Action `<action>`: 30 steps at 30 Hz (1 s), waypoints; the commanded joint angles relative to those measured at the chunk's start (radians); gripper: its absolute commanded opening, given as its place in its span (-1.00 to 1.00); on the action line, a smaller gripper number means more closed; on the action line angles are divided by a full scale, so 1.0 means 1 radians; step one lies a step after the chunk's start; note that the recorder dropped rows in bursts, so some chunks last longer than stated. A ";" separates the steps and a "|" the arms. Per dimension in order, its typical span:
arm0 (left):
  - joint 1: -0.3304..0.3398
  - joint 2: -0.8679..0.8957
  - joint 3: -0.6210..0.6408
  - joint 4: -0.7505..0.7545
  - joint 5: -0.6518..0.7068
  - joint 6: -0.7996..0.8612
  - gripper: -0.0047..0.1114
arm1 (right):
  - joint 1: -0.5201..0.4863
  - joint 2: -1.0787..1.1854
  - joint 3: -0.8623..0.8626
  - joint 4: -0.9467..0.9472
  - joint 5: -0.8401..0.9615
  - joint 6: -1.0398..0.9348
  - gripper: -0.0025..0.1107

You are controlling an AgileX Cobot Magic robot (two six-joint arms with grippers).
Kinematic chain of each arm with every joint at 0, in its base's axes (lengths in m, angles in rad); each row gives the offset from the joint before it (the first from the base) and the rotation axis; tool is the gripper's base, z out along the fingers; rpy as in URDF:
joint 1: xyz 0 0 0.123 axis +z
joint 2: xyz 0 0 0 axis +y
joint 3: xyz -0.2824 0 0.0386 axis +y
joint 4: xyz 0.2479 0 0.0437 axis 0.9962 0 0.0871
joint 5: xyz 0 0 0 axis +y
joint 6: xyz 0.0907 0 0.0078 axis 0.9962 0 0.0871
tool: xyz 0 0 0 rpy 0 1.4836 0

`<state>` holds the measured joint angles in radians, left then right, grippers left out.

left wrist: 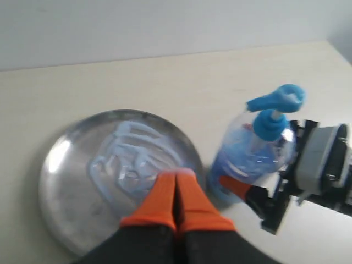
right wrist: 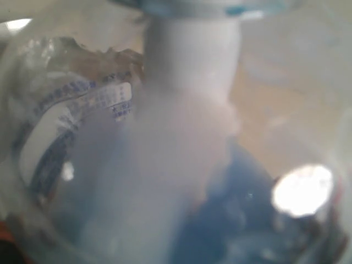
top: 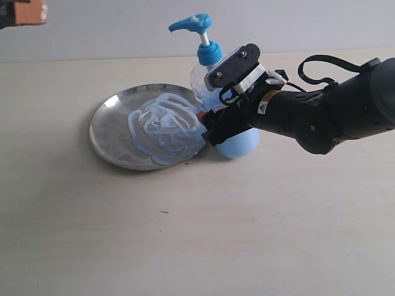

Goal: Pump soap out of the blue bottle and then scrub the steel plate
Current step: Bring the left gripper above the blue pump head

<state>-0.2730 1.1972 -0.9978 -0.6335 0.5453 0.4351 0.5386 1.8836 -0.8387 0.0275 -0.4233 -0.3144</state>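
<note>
Nearest us, our left gripper (left wrist: 176, 177) is pinched closed on nothing. Past it sits the steel plate (top: 110, 126), smeared with swirly pale blue soap (top: 163, 126). Just beside its right edge, our right gripper (top: 210, 123) is clamped around the blue bottle (top: 208, 54).

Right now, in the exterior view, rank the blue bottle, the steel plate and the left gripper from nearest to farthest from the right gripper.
1. The blue bottle: held by the right gripper.
2. The steel plate: just beside it, leftward.
3. The left gripper: far off, top-left corner.
</note>
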 commanded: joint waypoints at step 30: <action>-0.112 0.555 -0.509 -0.409 0.280 0.428 -0.92 | -0.005 -0.019 -0.018 -0.008 -0.095 -0.007 -0.96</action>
<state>-0.3636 1.7382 -1.4991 -1.0433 0.8554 0.8446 0.5386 1.8836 -0.8387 0.0275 -0.4233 -0.3164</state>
